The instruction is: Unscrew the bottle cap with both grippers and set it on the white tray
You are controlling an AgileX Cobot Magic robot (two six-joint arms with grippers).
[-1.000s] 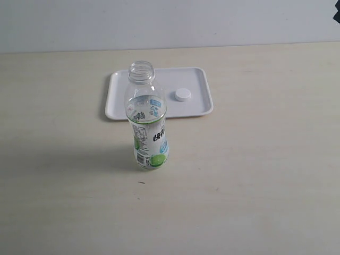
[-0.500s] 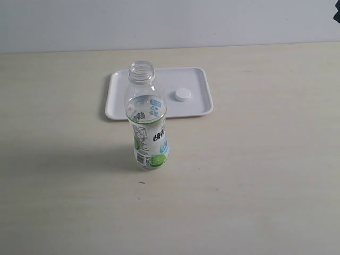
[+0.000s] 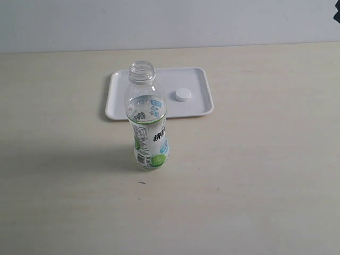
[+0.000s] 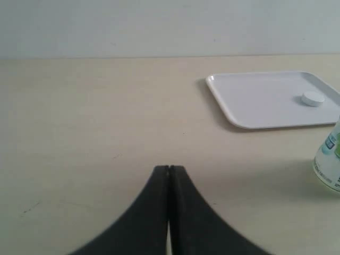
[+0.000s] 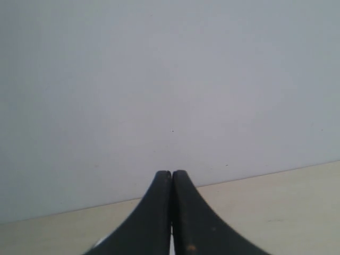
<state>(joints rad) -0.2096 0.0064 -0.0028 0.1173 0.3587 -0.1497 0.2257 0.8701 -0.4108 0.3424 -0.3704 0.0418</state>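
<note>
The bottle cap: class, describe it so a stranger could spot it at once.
On the pale table lies a white tray, behind the upright open bottle. The bottle cap sits on the tray, right of the bottle's neck: a small round white disc, the tray's only content.

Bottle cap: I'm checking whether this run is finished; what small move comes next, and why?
Likely none, just leave both arms parked: the bottle cap lies on the white tray, the bottle stands open, and the left gripper and right gripper are shut, empty.
</note>
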